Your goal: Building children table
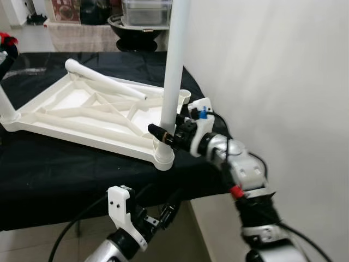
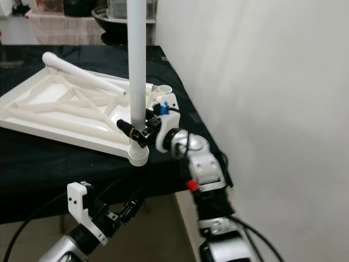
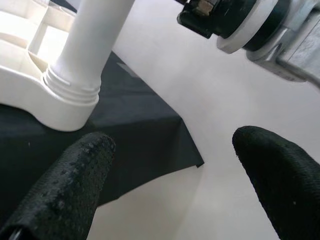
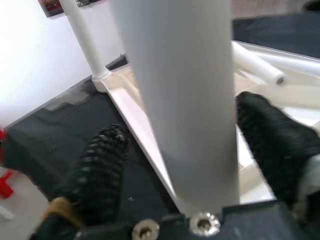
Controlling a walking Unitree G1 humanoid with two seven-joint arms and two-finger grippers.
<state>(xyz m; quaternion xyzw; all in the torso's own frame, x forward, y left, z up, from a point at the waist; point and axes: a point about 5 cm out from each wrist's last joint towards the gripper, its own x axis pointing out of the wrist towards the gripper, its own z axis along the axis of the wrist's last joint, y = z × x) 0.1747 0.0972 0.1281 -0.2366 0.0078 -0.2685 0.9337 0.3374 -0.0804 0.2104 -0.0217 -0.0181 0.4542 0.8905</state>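
1. Fingers of my right gripper (image 1: 163, 136) sit on either side of the upright white leg (image 1: 174, 71), low down near its socket. The right wrist view shows slight gaps at both pads, so I cannot tell if they clamp it.
2. Leg's long axis is vertical; it stands in the near corner of the upside-down tabletop (image 1: 82, 117) on the black counter (image 1: 65, 174).
3. Right arm is nearer. My left gripper (image 1: 163, 215) hangs open and empty below the counter edge.
4. Left wrist view alone shows the leg's ribbed base (image 3: 72, 87) at the socket.
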